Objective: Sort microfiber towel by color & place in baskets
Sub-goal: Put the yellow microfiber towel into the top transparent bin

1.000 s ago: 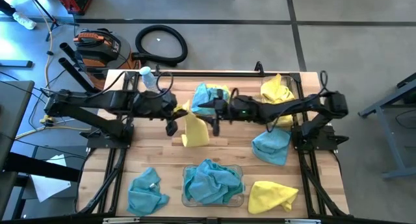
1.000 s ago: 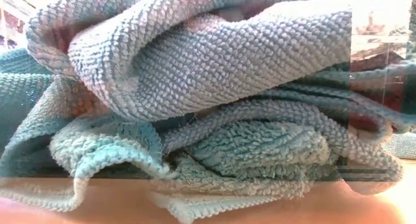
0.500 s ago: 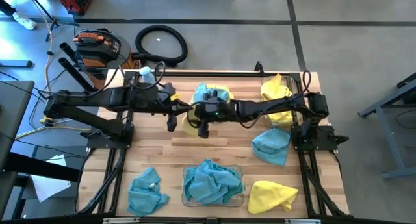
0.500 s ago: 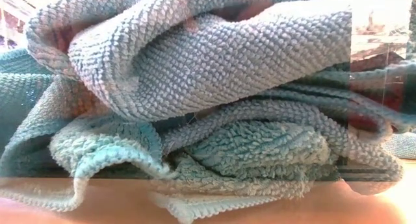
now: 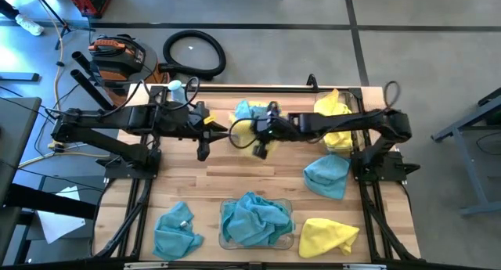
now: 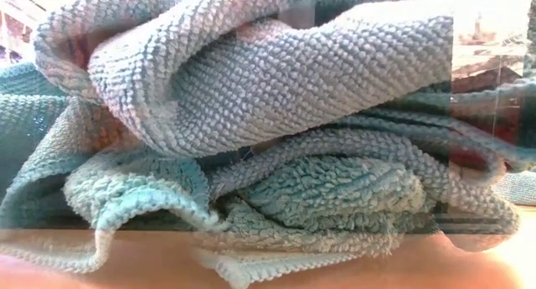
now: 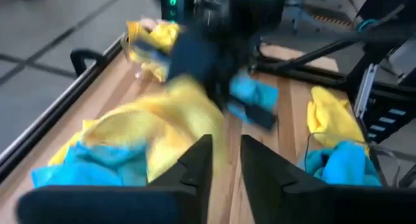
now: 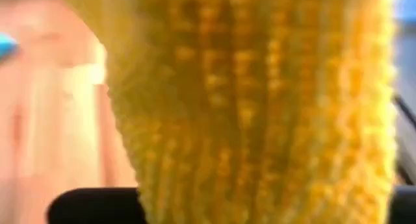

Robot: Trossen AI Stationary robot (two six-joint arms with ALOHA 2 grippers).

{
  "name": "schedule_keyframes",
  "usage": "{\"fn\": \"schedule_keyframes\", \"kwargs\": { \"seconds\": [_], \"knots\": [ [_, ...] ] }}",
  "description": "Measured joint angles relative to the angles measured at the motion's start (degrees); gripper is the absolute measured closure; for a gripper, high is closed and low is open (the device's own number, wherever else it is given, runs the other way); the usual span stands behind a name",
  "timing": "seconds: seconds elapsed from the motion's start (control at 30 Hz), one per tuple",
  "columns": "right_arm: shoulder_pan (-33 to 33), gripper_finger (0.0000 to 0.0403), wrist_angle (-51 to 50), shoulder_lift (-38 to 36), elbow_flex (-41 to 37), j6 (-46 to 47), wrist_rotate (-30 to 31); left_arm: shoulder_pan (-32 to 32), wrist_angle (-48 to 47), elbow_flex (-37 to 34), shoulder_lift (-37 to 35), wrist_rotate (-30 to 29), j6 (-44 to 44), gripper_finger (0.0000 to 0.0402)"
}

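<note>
The right gripper pinches a yellow towel over the table's far middle, near the mixed pile, and its hanging end may snag there while the left gripper waits just left, fingers spread

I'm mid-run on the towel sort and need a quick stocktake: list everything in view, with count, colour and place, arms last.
Yellow towel: one, held up at table centre by the right gripper.
Yellow towels in the far-right basket: a bunched pile, count unclear.
Yellow towel: one, near right edge.
Teal towels: a pile in the near-centre basket.
Teal towels loose: one near left, one right, one far centre.
Water bottle: one, clear, far left of table.
Hose coil: one, black, on the floor.
Left gripper: open, left of centre.
Right gripper: shut on the yellow towel.
</note>
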Motion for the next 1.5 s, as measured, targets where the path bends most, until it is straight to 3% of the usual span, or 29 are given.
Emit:
{"fn": "schedule_keyframes", "kwargs": {
  "seconds": [0.17, 0.3, 0.5, 0.67, 0.77, 1.07, 1.2, 1.5],
  "knots": [
    [-0.8, 0.0393, -10.6, -7.7, 0.0, 3.2, 8.4, 0.0, -5.9, 0.0, 0.0, -0.4, -2.3, 0.0289],
    [-2.2, 0.0399, -20.8, -14.6, 0.0, 7.5, 15.8, -0.1, -11.4, -0.7, -0.1, -0.5, -5.3, 0.0278],
    [-7.4, 0.0400, -37.9, -23.4, 0.0, 19.3, 24.4, -2.7, -10.0, -8.0, 0.0, -2.8, -6.5, 0.0277],
    [-13.9, 0.0401, -51.3, -26.5, -0.1, 30.5, 30.1, -4.9, -3.7, -15.0, -0.2, -2.9, -8.7, 0.0277],
    [-18.1, 0.0402, -56.1, -26.7, -0.1, 35.0, 28.8, -6.0, 0.0, -17.5, -0.4, -2.9, -9.1, 0.0277],
    [-26.9, 0.0402, -62.6, -24.5, -2.6, 40.5, 16.8, -9.9, 6.8, -22.1, -0.3, -4.6, -10.9, 0.0277],
    [-28.6, 0.0402, -55.5, -24.4, -11.9, 38.3, 13.3, -11.4, 8.1, -23.3, -0.3, -4.8, -12.1, 0.0277],
    [-34.3, 0.0402, -27.6, -24.4, -35.0, 32.1, 4.2, -14.6, 9.1, -23.4, -0.3, -6.3, -12.7, 0.0277]
  ]
}}
